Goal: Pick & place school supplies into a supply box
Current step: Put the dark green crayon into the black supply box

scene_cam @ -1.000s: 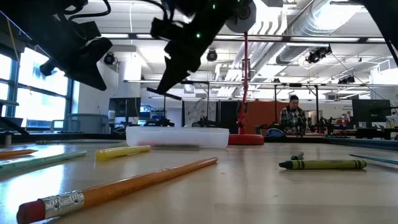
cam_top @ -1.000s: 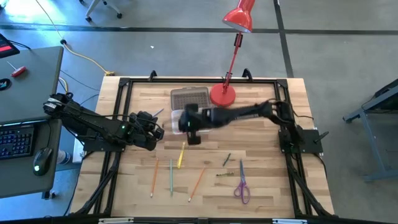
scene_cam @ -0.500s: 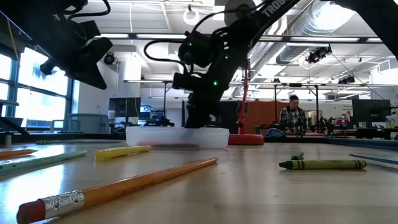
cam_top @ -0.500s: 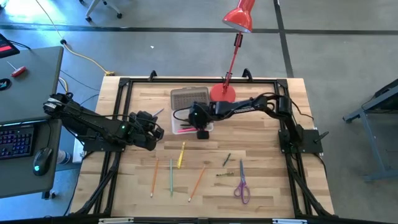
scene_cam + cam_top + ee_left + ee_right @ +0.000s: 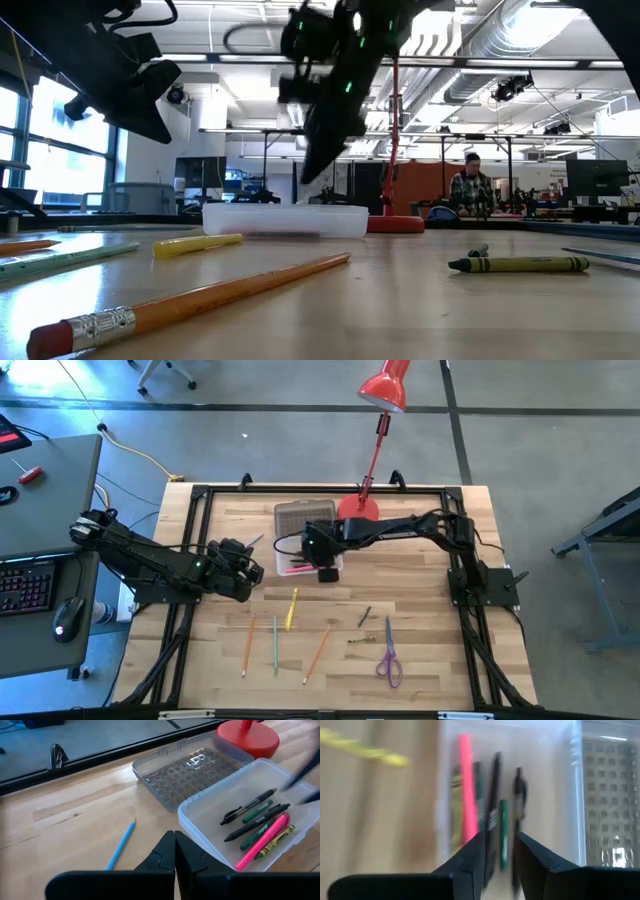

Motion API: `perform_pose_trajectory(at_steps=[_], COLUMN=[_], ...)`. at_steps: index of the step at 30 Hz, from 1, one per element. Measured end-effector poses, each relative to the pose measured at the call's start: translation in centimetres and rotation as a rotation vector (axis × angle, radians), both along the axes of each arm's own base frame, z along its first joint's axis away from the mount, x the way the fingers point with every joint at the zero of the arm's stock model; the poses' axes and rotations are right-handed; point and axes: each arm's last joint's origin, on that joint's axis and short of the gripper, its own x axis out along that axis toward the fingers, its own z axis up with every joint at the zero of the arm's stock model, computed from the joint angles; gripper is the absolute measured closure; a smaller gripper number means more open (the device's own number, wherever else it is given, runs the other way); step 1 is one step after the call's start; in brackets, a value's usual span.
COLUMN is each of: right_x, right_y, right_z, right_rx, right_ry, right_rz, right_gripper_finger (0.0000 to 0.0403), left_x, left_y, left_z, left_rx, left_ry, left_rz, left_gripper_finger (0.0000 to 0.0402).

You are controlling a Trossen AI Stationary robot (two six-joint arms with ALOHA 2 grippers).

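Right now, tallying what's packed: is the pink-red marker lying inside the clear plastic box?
Yes, the pink-red marker lies inside the clear plastic box.

A red lamp (image 5: 384, 390) is leaning over the table's far edge, its round base (image 5: 358, 510) sitting on the wooden table (image 5: 420, 650) inside a black frame (image 5: 200, 493). A grey desk (image 5: 45, 490) is standing to the left, carrying a keyboard (image 5: 25, 588) and a mouse (image 5: 68, 617). A yellow cable (image 5: 135, 452) is trailing across the floor. In the low view, a person (image 5: 470, 188) is standing in the room behind.
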Motion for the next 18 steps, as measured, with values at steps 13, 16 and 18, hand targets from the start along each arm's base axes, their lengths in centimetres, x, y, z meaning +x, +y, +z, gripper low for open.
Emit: perform_pose_trajectory(at_steps=[13, 16, 18], right_x=[-9.0, -11.2, -12.7], right_y=[14.1, 15.4, 15.5], right_z=[3.7, 1.9, 0.5], right_rx=[0.226, 0.286, 0.263], right_ry=[0.021, -0.092, -0.137], right_rz=[0.444, 0.495, 0.499], right_gripper_finger=[0.0322, 0.0322, 0.0322], left_x=[0.0, 0.0, 0.1], left_y=[0.0, 0.0, 0.0], left_z=[0.0, 0.0, 0.0], left_rx=[0.005, 0.004, 0.002], left_ry=[0.004, 0.0, -0.005], left_rz=[-0.003, -0.003, -0.003], left_gripper_finger=[0.0371, 0.0371, 0.0371])
